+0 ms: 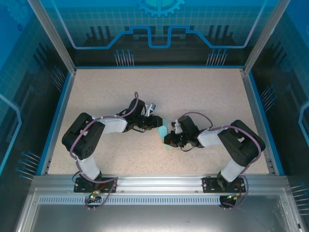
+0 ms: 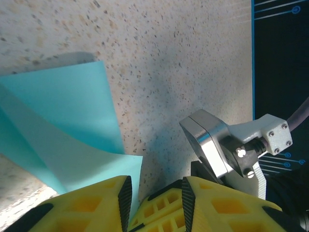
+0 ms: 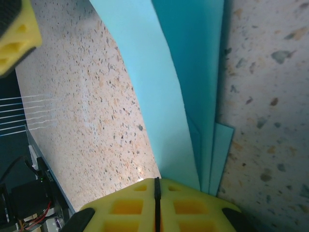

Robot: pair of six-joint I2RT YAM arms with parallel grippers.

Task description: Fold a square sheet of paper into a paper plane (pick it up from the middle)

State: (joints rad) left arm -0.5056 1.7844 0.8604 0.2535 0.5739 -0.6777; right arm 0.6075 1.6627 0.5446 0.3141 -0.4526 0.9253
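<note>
- Left arm [image 1: 96, 133] reaches toward the centre with its elbow bent outward, the left gripper [image 2: 155, 187] held low, jaws partly apart.
- Right arm [image 1: 234, 140] mirrors it, the right gripper [image 3: 155, 181] close to its partner, jaws pressed flat together.

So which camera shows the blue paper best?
The right wrist view: the paper is large and close, its folded layers plain. The left wrist view catches one folded part; the top view, a small sliver.
</note>
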